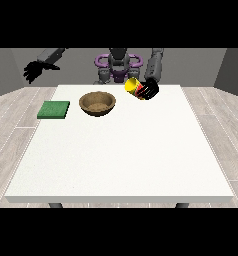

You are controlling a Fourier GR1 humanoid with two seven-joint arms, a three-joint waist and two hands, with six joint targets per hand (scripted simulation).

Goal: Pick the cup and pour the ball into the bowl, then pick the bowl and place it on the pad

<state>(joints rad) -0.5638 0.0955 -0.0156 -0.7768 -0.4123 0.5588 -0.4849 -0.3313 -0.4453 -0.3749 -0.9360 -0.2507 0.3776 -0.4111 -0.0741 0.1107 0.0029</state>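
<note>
white table (121,155) w/ robot behind it at top of view. robot hand at the view's right (149,90) is wrapped around a yellow cup (132,86), fingers curled on it, cup lifted off the table and tipped over sideways, its mouth pointing twd view's left/upper left. some red shows on the cup next to the fingers. ball not visible, can't tell if it's inside the cup or elsewhere. brown wooden bowl (97,104) sits upright on the table, left of the cup and a bit nearer the camera, not touching it; inside of bowl looks plain brown, no ball seen in it. cup mouth is near the bowl's right rim but off to the side, not clearly over it. green pad (54,110) lies flat on the table near its left edge, just left of the bowl, small gap betw them. robot hand at the view's left (33,70) is raised off to the side past the table's left edge, holding nothing, fingers spread and hanging relaxed.
</note>
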